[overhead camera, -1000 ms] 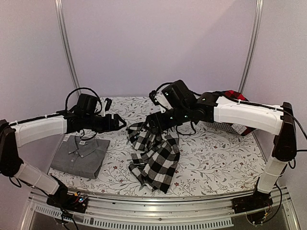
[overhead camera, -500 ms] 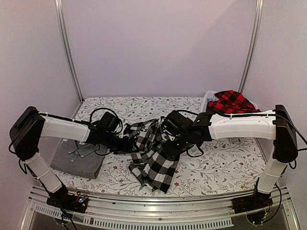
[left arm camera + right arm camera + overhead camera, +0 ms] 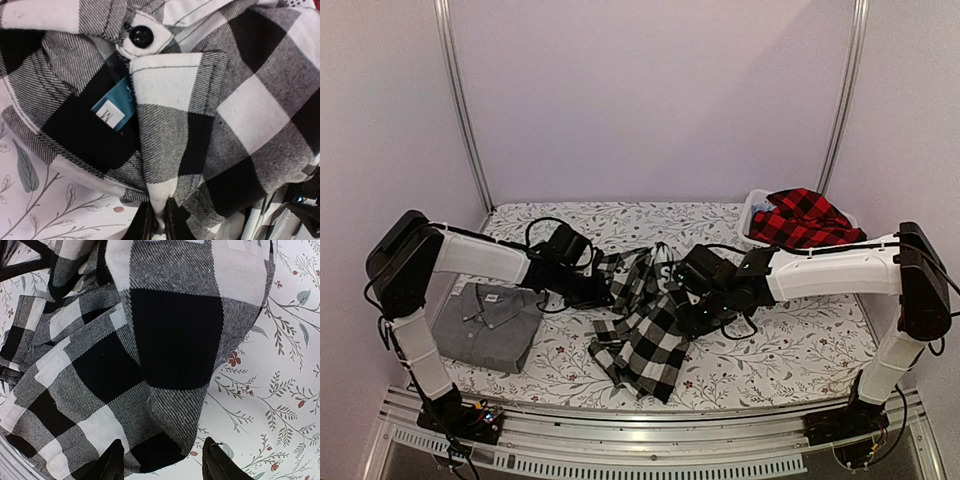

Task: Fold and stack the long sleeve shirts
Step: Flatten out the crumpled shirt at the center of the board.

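Note:
The black-and-white check shirt (image 3: 645, 325) lies crumpled mid-table. My left gripper (image 3: 604, 292) sits at its left edge. In the left wrist view, this gripper (image 3: 159, 226) is shut on a narrow fold of the check shirt (image 3: 200, 115), near a teal "M" tag (image 3: 112, 108) and a black button (image 3: 141, 36). My right gripper (image 3: 689, 319) is at the shirt's right side. In the right wrist view, it (image 3: 164, 465) is open, with fingertips (image 3: 113, 462) straddling a hanging fold of the check shirt (image 3: 175, 340). The grey shirt (image 3: 490, 322) lies folded at the left. The red-and-black shirt (image 3: 802, 218) rests in the basket.
A white plastic basket (image 3: 756, 206) stands at the back right corner. The floral tablecloth (image 3: 790, 340) covers the table, bare to the right of the check shirt. A metal rail (image 3: 650, 455) runs along the near edge.
Both arms came down from above onto the check shirt. The left jaws closed on a fold at its left edge. The right jaws narrowed around a fold on its right.

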{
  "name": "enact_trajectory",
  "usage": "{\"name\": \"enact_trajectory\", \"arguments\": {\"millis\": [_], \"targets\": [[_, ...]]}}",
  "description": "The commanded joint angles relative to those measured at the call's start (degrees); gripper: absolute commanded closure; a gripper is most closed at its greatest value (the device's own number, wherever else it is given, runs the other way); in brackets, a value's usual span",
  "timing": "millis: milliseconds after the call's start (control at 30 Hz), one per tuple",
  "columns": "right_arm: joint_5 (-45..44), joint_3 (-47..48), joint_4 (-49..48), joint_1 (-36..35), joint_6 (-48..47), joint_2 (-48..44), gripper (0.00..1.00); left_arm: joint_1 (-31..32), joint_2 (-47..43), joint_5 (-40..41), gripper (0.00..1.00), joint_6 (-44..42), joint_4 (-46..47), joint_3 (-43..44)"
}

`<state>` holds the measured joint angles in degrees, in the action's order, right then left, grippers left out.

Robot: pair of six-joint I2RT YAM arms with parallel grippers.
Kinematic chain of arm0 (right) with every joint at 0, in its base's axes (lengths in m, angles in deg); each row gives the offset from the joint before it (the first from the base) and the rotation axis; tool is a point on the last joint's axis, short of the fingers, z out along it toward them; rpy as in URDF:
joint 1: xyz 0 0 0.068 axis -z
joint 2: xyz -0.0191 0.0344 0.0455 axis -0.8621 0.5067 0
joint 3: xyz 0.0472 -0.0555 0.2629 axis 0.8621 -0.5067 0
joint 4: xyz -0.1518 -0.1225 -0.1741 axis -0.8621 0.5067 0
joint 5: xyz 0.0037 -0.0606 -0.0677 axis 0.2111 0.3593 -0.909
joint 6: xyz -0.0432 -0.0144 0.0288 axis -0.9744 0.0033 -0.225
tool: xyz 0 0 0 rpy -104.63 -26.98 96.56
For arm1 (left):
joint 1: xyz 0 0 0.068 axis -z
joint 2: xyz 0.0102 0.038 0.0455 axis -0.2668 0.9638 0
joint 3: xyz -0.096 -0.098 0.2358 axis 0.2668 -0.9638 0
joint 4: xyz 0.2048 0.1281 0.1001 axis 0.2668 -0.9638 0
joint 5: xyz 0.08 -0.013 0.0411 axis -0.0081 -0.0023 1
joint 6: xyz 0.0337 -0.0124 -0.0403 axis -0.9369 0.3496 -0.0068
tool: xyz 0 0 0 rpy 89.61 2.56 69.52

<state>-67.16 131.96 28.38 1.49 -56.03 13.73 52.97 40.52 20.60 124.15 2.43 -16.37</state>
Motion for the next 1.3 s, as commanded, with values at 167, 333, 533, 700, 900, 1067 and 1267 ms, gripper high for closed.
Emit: {"name": "enact_trajectory", "arguments": {"millis": [167, 333, 533, 700, 900, 1067, 1267], "targets": [[3.1, -1.1, -7.2, 4.1, -0.4, 1.0, 0.81, 0.3, -5.7, 7.9, 1.00, -2.5, 0.0, 6.7], [3.3, -1.1, -7.8, 6.3, -1.6, 1.6, 1.00, 0.2, -11.6, 11.4, 1.00, -6.3, 0.0, 11.7], [2.2, -1.4, -8.1, 10.8, -3.1, 1.4, 1.00, 0.2, -12.2, 11.6, 1.00, -10.8, 1.1, 22.5], [0.8, -1.8, -8.7, 17.7, -4.7, 1.4, 1.00, -1.1, -2.7, 13.0, 1.00, -13.2, -0.5, 37.3], [1.3, 4.5, -7.1, 20.6, -7.3, 4.1, 0.86, -4.5, 24.6, 4.4, 0.85, -13.3, -14.4, 68.9], [0.4, 8.5, -4.7, 19.7, -7.6, 3.8, 0.44, -5.5, 33.7, 2.4, 0.30, -12.8, -22.7, 84.0], [-1.8, 11.5, -3.6, 15.5, -9.0, 3.9, 0.26, -8.9, 18.6, 1.1, 0.21, -8.5, -11.8, 59.1]]}}
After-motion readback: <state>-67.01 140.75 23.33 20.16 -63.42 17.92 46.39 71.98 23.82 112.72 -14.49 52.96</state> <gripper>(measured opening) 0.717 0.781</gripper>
